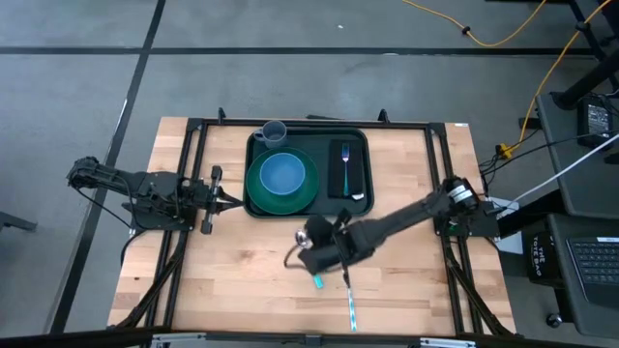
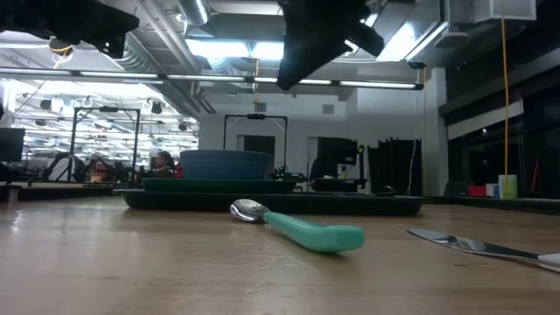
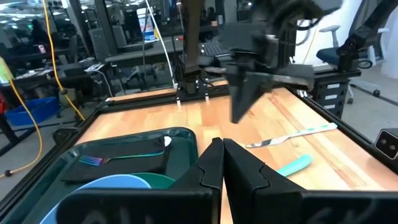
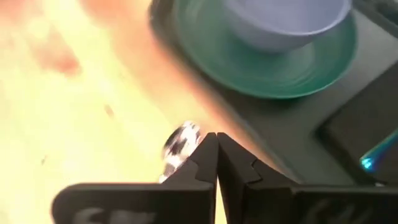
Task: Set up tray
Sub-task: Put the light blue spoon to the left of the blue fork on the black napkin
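Cutlery was the step in hand, by my reading: the large dark green-black plastic tray [image 1: 253, 145], at the upper centre of the high view, already carried a round green plate [image 1: 280, 197] with a blue bowl [image 1: 282, 174], a grey cup [image 1: 274, 131], and a fork [image 1: 345, 166] on a black napkin [image 1: 359, 174]. A teal-handled spoon [image 2: 302, 227] and a knife [image 1: 351, 307] lay on the wooden counter [image 1: 242, 280] below the tray. The right claw [image 1: 311, 253] hung above the spoon, fingers pressed together, holding nothing. Next it would need to open and descend over the handle. The left claw [image 1: 235, 201], closed and empty, waited beside the tray's left edge.
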`<action>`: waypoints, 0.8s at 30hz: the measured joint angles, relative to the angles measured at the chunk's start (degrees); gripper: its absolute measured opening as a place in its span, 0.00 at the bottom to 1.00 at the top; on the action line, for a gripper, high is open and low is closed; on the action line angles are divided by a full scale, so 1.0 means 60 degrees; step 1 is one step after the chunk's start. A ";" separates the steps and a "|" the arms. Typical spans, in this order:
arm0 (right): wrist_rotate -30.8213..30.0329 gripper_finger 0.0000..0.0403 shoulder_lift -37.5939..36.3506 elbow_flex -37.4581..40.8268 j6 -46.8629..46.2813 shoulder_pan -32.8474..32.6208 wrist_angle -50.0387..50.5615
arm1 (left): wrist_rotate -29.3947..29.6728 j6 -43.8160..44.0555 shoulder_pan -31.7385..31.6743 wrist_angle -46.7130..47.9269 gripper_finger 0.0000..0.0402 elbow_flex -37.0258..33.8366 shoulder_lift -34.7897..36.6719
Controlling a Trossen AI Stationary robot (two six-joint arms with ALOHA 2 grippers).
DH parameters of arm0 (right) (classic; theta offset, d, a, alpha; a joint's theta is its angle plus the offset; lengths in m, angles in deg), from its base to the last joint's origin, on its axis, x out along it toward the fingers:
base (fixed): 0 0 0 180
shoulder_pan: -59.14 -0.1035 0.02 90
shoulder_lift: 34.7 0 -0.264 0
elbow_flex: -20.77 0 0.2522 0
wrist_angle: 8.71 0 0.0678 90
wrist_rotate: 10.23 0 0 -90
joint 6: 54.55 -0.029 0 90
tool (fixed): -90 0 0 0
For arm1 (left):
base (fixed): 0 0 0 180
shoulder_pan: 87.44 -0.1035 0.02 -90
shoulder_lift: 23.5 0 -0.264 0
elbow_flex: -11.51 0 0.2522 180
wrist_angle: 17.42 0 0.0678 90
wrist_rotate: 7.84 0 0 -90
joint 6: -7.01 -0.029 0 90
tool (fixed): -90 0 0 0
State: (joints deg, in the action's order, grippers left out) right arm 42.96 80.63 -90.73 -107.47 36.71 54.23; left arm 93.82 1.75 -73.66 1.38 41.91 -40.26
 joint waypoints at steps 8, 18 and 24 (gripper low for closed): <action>0.0104 0.05 -0.0004 0.0157 0.0617 -0.0674 -0.0509 | 0.0000 0.0000 0.0000 0.0000 0.01 0.0000 -0.0003; 0.3255 0.02 -0.0004 0.0157 -0.0516 -0.0199 -0.1496 | 0.0119 -0.0035 0.0000 -0.0019 0.01 0.0000 -0.0003; 0.3589 0.01 -0.0004 0.0157 -0.0634 -0.0196 -0.1332 | 0.0138 -0.0477 0.0000 -0.0106 0.01 0.0000 -0.0006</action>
State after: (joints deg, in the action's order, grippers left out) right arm 64.49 80.61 -89.79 -111.28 35.53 46.24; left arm 94.65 -1.11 -73.66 0.75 41.91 -40.30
